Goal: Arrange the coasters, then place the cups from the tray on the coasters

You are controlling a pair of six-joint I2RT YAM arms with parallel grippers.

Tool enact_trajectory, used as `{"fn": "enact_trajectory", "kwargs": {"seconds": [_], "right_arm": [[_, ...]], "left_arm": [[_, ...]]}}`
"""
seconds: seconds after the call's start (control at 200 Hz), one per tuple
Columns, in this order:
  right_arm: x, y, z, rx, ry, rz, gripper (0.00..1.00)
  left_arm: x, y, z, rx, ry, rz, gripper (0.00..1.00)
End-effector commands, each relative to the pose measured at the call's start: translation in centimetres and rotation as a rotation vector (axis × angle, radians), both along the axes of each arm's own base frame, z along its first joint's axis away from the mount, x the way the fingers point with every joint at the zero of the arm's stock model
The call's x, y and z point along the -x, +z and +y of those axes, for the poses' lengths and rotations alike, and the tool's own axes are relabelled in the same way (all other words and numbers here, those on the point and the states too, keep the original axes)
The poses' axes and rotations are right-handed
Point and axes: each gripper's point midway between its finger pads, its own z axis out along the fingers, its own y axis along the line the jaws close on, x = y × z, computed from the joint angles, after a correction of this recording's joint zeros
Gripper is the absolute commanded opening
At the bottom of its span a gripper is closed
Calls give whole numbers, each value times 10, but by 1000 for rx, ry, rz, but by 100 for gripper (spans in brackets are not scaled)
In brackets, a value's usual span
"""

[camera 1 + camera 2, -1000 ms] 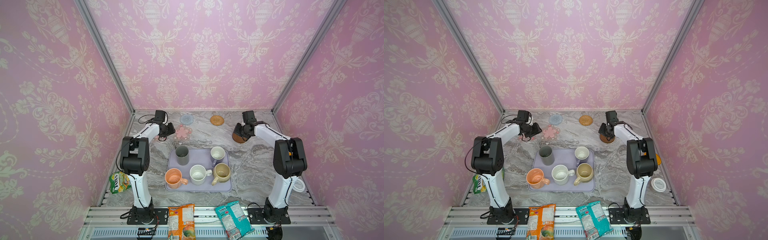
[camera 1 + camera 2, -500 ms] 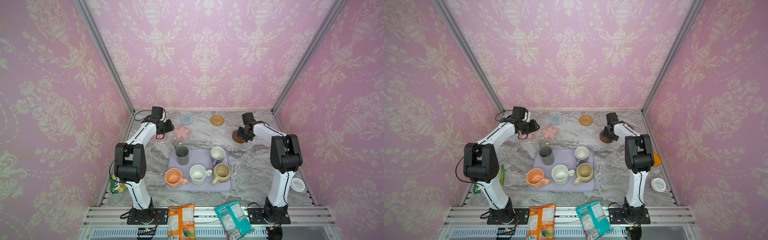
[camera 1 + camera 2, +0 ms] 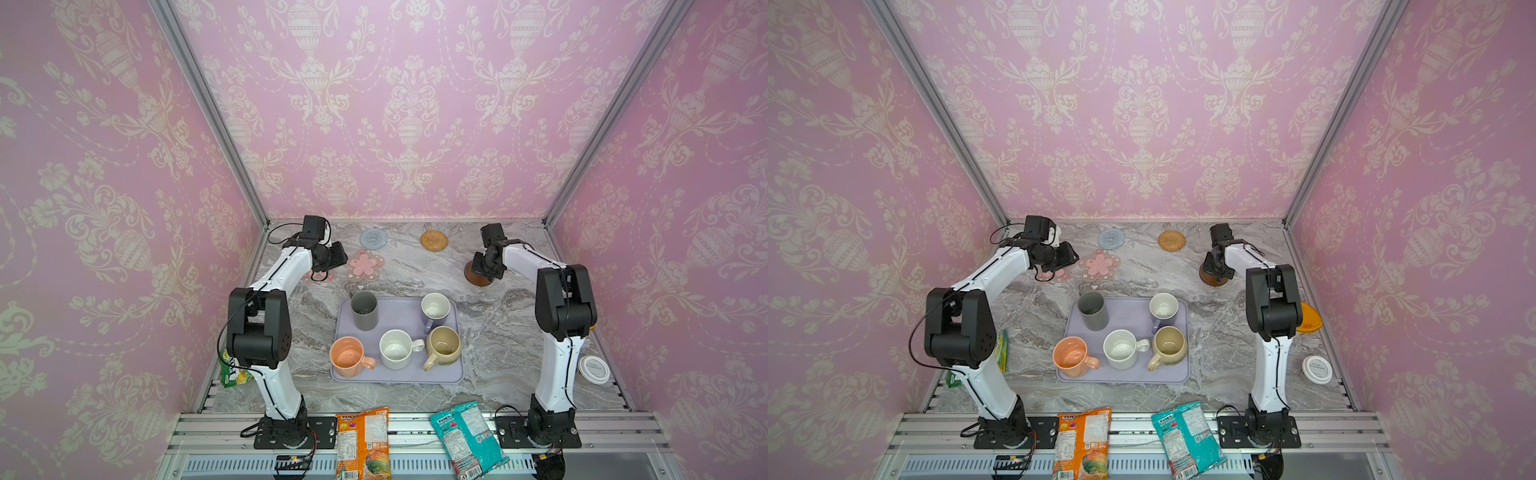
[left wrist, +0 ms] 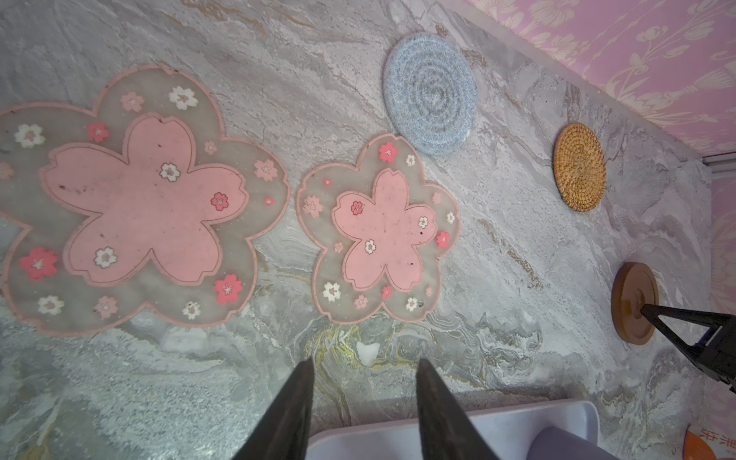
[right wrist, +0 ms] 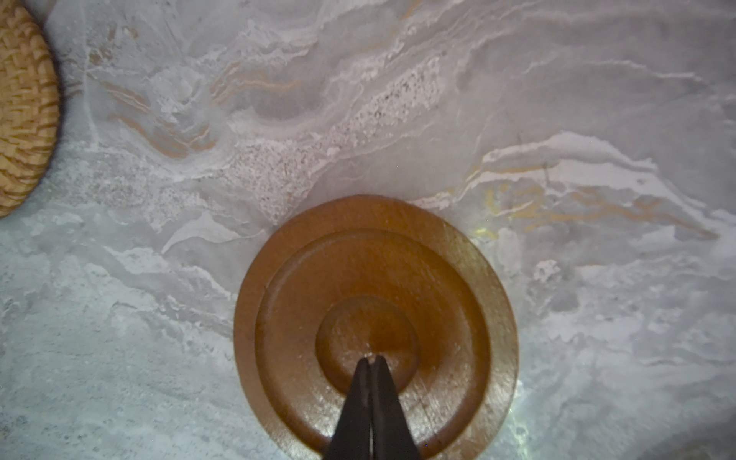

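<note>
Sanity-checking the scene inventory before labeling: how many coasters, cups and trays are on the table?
Coasters: 5 (pink flower, second pink flower, grey-blue woven, tan rattan, brown wooden)
Cups: 5 (dark grey, lavender, white speckled, peach, beige)
Tray: 1
Total: 11

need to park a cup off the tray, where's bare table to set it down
Bare marble: behind the tray, between the flower coasters and the wooden coaster; right of the tray, up to the right arm; in front of the tray, before the snack bags. Crowded: the back left, where the flower coasters, the grey-blue coaster and the left gripper bunch.
</note>
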Motion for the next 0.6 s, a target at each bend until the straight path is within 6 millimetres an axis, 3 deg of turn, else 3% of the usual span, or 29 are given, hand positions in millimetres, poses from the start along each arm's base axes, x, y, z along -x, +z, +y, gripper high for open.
{"fn": "enact_trajectory", "kwargs": {"seconds": [0.0,0.2,0.595], "right_arm": [[1,-14,6,-44,-5,34,7],[5,-27,15,-63,-3,71,7],[3,-22,54,-47,108,96,8]], "left_arm": [[8,6,3,-13,-5,1,45],[10,9,3,-10,-7,-4,45],[19,9,6,-33,-14,-2,45]]}}
